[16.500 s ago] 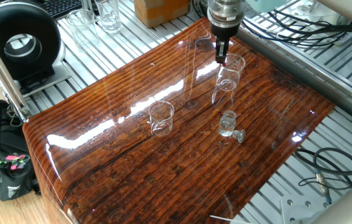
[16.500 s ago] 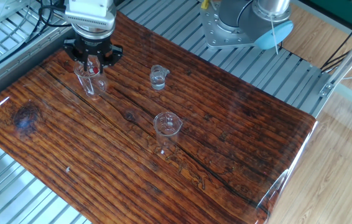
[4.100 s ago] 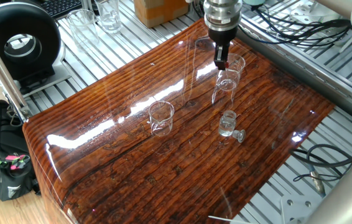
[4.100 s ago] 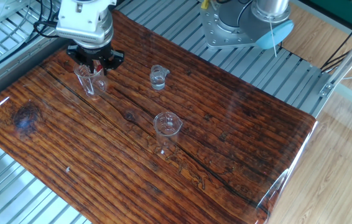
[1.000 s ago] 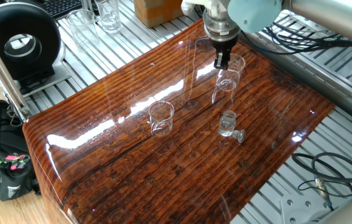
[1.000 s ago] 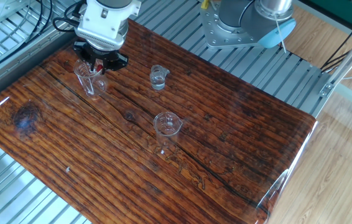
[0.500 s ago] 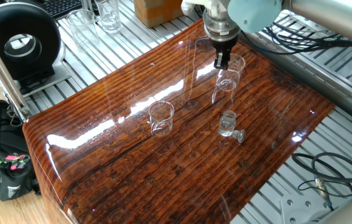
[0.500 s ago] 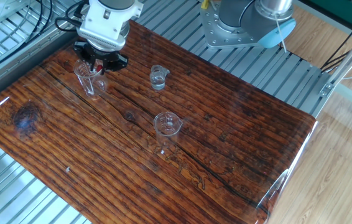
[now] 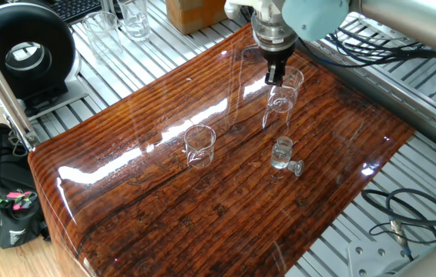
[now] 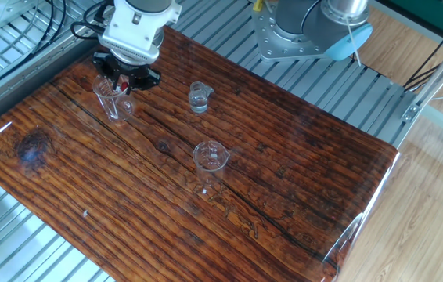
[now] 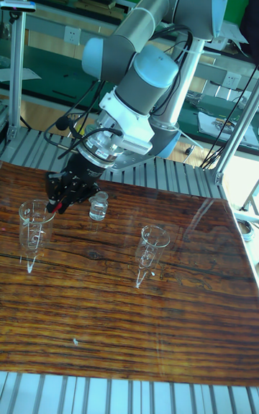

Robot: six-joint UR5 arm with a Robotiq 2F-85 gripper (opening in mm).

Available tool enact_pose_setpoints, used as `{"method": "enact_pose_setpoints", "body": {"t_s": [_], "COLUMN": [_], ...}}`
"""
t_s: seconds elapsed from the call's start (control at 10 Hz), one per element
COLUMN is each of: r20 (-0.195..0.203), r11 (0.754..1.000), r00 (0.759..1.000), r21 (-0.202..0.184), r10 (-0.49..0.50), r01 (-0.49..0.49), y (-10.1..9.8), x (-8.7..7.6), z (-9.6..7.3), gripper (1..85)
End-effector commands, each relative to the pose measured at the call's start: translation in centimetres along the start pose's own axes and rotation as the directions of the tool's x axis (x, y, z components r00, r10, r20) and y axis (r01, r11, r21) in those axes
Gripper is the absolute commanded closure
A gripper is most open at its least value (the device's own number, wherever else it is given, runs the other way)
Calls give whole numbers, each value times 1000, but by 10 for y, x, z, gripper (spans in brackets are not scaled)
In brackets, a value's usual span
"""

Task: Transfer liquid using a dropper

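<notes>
The claw (image 10: 125, 78) was closed on the red bulb of the dropper (image 11: 53, 206), tilted over the rim of a glass (image 11: 33, 227) beaker at the worktop's (image 10: 284, 157) far left. A small open bottle (image 10: 198, 97) stood nearby on the right, a second glass beaker (image 10: 210, 160) nearer.

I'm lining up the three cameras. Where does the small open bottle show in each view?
One fixed view: small open bottle, right of centre.
The other fixed view: upper middle.
Tall fixed view: left of centre, beside the claw.
Shared landmark: the claw.
</notes>
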State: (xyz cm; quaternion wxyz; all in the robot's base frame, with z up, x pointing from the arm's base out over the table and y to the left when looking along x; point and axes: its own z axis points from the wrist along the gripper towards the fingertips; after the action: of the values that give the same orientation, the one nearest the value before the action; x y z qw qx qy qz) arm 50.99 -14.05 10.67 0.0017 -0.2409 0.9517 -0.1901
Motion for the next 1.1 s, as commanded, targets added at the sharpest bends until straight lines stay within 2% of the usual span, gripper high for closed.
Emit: {"method": "enact_pose_setpoints", "body": {"t_s": [0.0, 1.0], "r20": [8, 0], "r11": [1000, 1000], "r00": [1000, 1000], "r21": [-13, -10], "r10": [13, 14], "r01": [-13, -14], "y": [3, 4], "x": [-4, -3], "z": [-2, -5], "gripper": [560, 587]}}
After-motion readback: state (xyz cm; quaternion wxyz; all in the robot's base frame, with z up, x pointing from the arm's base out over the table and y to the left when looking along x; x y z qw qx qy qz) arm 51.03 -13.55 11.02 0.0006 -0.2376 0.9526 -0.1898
